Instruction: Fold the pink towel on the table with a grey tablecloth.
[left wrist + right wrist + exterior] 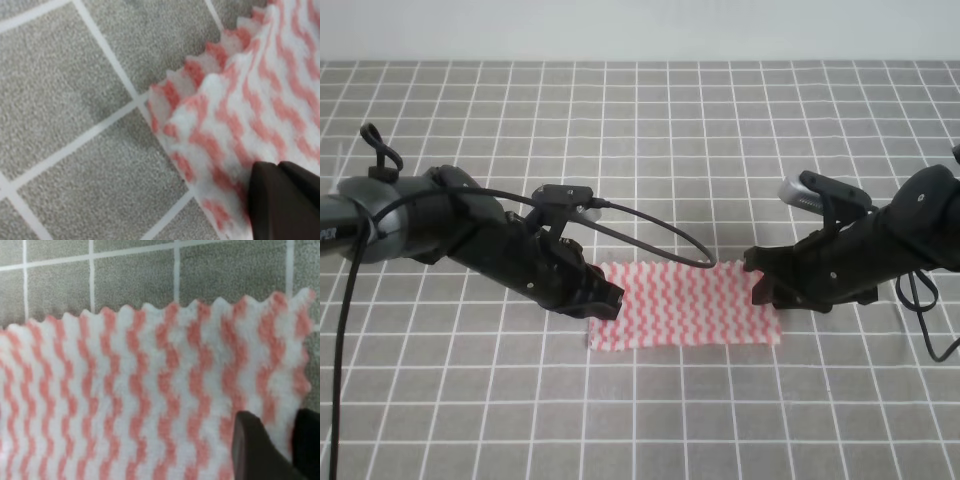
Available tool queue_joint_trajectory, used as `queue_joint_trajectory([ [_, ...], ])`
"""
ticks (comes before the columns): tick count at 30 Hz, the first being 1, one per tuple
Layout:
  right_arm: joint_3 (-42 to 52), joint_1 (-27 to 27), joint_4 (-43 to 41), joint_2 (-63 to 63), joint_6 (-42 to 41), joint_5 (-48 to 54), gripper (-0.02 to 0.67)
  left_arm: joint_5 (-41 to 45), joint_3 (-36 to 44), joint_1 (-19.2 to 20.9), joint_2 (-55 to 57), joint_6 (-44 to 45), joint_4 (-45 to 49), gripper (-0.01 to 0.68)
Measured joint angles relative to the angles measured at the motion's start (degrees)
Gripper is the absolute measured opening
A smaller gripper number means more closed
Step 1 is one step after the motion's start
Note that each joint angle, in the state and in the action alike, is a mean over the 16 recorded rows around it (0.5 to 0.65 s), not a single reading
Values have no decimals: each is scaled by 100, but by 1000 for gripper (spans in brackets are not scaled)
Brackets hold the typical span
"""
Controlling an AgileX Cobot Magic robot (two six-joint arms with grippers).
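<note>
The pink towel (685, 305) lies flat as a wide rectangle on the table with a grey tablecloth (650, 140). My left gripper (605, 300) is low at the towel's left edge. In the left wrist view its dark fingers (287, 205) are pressed together on the towel (240, 115), which is bunched up there. My right gripper (766, 290) is at the towel's right end. In the right wrist view its fingers (255, 450) stand close together near the right edge of the towel (140, 390), with a strip of cloth between them.
Grey gridded cloth lies all around the towel. A black cable (660, 228) loops from the left arm over the towel's far edge. Another cable (340, 340) hangs at the far left.
</note>
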Motion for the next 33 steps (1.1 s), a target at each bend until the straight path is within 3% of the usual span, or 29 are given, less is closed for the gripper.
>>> queue_joint_trajectory([
  [8,-9,-8,14,89,-30,62,146,9,4,-1,-2,0,3,5],
  [24,-136,-14,-2,13,-28,285,-11,46,0,0,0,0,14,5],
  [33,-402,-4,265,-117,-179,430,-15,80,-2,1,2,0,14,5],
])
